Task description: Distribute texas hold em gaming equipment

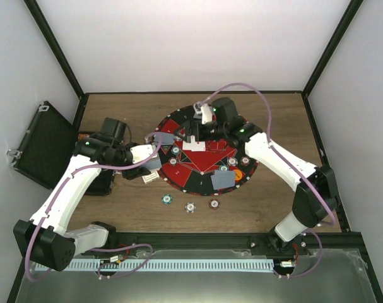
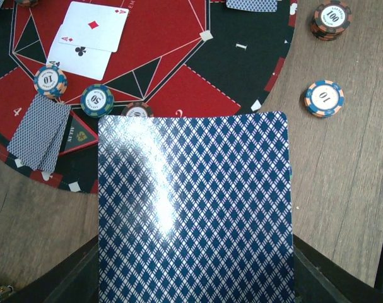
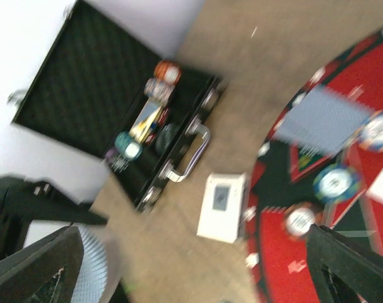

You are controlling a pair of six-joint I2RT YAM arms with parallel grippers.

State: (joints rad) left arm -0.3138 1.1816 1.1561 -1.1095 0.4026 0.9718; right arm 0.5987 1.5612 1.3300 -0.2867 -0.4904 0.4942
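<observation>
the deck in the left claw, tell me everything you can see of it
The deck's top card shows its back: a blue-and-white diamond lattice, glossy, with a glare streak and rounded corners. Its face is hidden. The left claw grips the deck, holding it flat over the edge of the mat and the wooden table.

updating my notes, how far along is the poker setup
Done: face-down cards, two face-up aces and chips lie on the mat. In hand: the left gripper holds a blue-backed deck of cards; the right gripper is open, empty. Left: spare chips sit in the case, and three small stacks of chips stand on the table beside the mat.
</observation>
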